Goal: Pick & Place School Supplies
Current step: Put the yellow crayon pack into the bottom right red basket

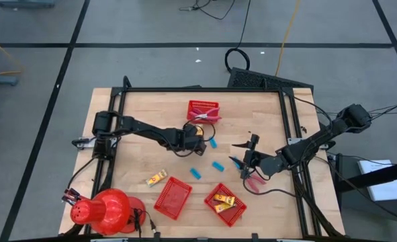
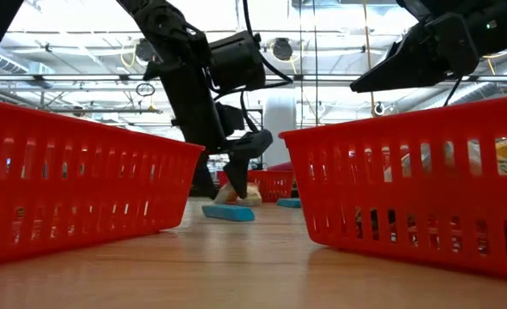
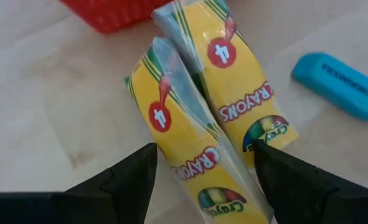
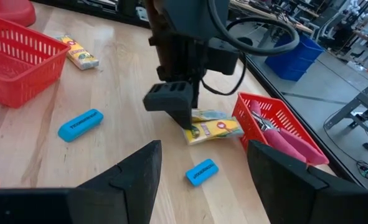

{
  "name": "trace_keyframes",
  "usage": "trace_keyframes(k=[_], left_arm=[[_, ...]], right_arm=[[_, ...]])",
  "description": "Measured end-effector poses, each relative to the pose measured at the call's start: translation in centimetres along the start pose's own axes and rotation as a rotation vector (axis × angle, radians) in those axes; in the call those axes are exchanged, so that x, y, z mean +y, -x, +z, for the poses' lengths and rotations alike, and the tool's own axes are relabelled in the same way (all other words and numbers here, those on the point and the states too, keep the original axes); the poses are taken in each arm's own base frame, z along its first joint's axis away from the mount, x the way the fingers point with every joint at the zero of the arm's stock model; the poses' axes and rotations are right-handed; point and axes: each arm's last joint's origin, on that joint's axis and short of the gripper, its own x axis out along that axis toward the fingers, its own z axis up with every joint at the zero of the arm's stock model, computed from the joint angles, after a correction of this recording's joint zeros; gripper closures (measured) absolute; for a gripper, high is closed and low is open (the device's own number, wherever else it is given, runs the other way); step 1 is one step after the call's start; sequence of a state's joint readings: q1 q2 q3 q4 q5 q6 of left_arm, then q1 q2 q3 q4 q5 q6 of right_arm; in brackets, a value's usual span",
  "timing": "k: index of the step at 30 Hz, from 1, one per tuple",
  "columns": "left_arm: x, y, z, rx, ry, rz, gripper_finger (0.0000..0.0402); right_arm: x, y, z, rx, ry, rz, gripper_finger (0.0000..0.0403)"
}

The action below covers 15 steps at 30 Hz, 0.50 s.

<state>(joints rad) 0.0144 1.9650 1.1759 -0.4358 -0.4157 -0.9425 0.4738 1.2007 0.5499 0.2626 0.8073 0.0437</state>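
Two yellow crayon packs [image 3: 190, 155] [image 4: 213, 129] lie flat, side by side, on the table by the far red basket [image 1: 203, 109]. My left gripper [image 3: 202, 180] [image 1: 195, 136] is open and reaches down over them, one finger on each side of the nearer pack. My right gripper [image 4: 199, 180] [image 1: 250, 160] is open and holds nothing, raised right of centre. Light-blue erasers lie at mid-table [image 1: 213, 142] [image 1: 217, 165] [image 1: 195, 173]. Another crayon pack [image 1: 156, 178] lies near the left front basket. Pink-handled scissors [image 4: 283, 140] lie in the far basket. My left gripper comes from above, pointing down, its open fingers [image 3: 134, 180] standing across the nearer crayon pack [image 3: 171, 134]. Whether the fingers touch it I cannot tell. The pack lies flat on the table.
Two red mesh baskets stand near the front edge [image 1: 172, 197] [image 1: 225, 204]; the right one holds crayon packs. A big red dome [image 1: 104, 212] sits at the near left corner. A pink item [image 1: 255, 181] lies below my right gripper. Black frame rails run along the table's sides.
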Motion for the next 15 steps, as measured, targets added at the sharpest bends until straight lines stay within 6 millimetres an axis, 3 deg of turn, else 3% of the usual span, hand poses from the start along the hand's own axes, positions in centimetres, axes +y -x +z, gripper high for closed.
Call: trace_keyframes(k=[8,11,15], left_arm=[[0.29,-0.3,0.26,0.007,-0.011,0.008,0.0139],[0.33,-0.32,0.22,0.01,-0.016,0.012,0.0176],[0.28,-0.25,-0.12,0.019,-0.041,0.02,0.0259]], right_arm=[[0.0,0.0,-0.02,0.002,-0.009,0.0,0.0177],[0.0,0.0,-0.07,0.005,-0.015,0.0,0.0177],[0.0,0.0,-0.07,0.006,-0.017,0.0,0.0177]])
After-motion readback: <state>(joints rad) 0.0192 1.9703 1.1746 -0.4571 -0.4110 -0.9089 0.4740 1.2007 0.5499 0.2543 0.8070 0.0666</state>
